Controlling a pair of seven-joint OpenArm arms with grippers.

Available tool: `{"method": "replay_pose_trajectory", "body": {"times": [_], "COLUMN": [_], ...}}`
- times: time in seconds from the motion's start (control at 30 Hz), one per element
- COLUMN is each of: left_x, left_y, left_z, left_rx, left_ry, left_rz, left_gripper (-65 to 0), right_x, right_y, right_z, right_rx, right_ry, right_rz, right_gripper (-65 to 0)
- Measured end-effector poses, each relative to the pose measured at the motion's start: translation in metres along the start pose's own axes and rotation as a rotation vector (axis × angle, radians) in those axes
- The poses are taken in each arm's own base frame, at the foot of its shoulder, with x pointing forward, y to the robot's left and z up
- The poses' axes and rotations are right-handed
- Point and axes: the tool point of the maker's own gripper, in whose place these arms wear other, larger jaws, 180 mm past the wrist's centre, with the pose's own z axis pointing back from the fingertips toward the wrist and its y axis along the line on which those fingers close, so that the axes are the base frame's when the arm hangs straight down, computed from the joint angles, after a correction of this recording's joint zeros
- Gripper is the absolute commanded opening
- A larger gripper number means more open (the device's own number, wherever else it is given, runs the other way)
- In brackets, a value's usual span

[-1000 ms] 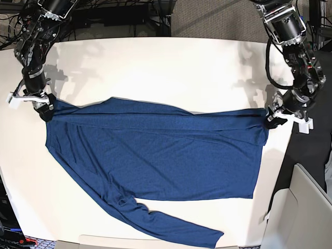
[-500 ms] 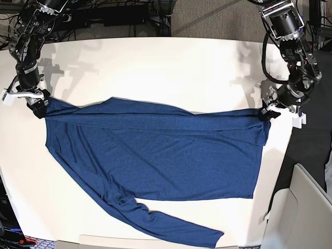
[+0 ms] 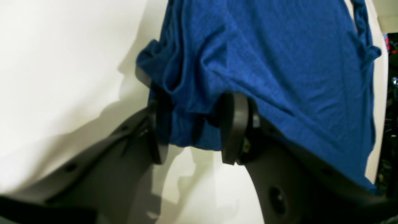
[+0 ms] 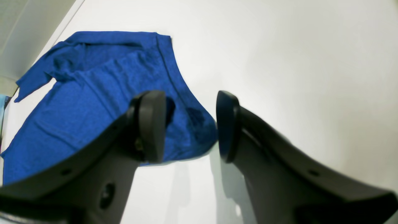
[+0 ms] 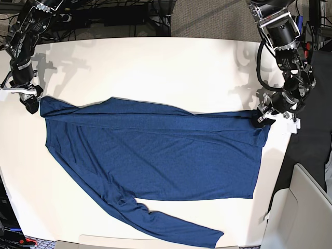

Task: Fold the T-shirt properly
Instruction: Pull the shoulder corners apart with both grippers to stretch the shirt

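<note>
T-shirt (image 5: 155, 155): we see it spread flat on the white table (image 5: 155, 67); its far edge already doubled over toward us; one long sleeve trailing toward 5 o'clock in the base view
Long axis: it runs from 9 o'clock to 3 o'clock, with one gripper at each end of the folded far edge
Left gripper (image 3: 192, 137): at the 3 o'clock corner of the cloth; the jaws stand apart, with a bunched fold of the hem lying on the table beneath them, so we read it as not grasping the shirt
Right gripper (image 4: 189, 124): at the 10 o'clock corner; released, jaws apart; the shirt corner lies on the table under the gap, and we see no pinch
Which way the cloth lies: from both hands the body of the shirt lies toward 6 o'clock
Nearer arm: we judge neither nearer; each sits at its own corner
Coming move: in our judgement another fold would draw that far edge toward 6 o'clock; both grippers must first take hold of their corners
</note>
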Motion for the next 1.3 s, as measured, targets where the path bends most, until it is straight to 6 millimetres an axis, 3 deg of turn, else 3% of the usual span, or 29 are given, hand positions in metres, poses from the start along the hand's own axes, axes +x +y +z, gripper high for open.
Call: {"method": "replay_pose_trajectory", "body": {"times": [0.13, 0.37, 0.5, 0.67, 0.97, 1.03, 1.2, 1.3], "left_x": [-0.001, -0.006, -0.008, -0.009, -0.009, -0.009, -0.011, -0.016], "left_y": [0.001, 0.003, 0.003, 0.004, 0.003, 0.004, 0.003, 0.003], "left_z": [-0.001, -0.002, -0.002, -0.002, -0.002, -0.002, -0.002, 0.000], "left_rx": [-0.007, 0.001, 0.001, 0.002, 0.000, 0.000, 0.000, -0.001], "left_ry": [-0.003, 0.015, 0.018, 0.020, 0.019, 0.020, 0.028, 0.066], "left_rz": [0.003, 0.008, 0.010, 0.011, 0.013, 0.013, 0.012, 0.010], "left_gripper": [-45.3, -63.7, -64.2, -64.2, -64.2, -64.2, -64.5, -64.5], "right_x": [0.007, -0.005, -0.009, -0.031, -0.045, -0.047, -0.053, -0.057], "right_y": [-0.005, -0.015, -0.018, -0.001, 0.018, 0.022, 0.020, 0.019], "right_z": [0.001, -0.008, -0.017, -0.036, -0.042, -0.043, -0.042, -0.040], "right_rx": [-0.011, -0.030, -0.034, -0.020, 0.011, 0.019, 0.013, 0.014], "right_ry": [-0.010, 0.029, 0.040, 0.127, 0.156, 0.161, 0.183, 0.215], "right_rz": [0.014, -0.014, -0.043, -0.018, 0.002, 0.009, 0.009, 0.001], "right_gripper": [-37.7, -37.7, -37.7, -37.7, -37.9, -42.1, -64.8, -64.5]}}
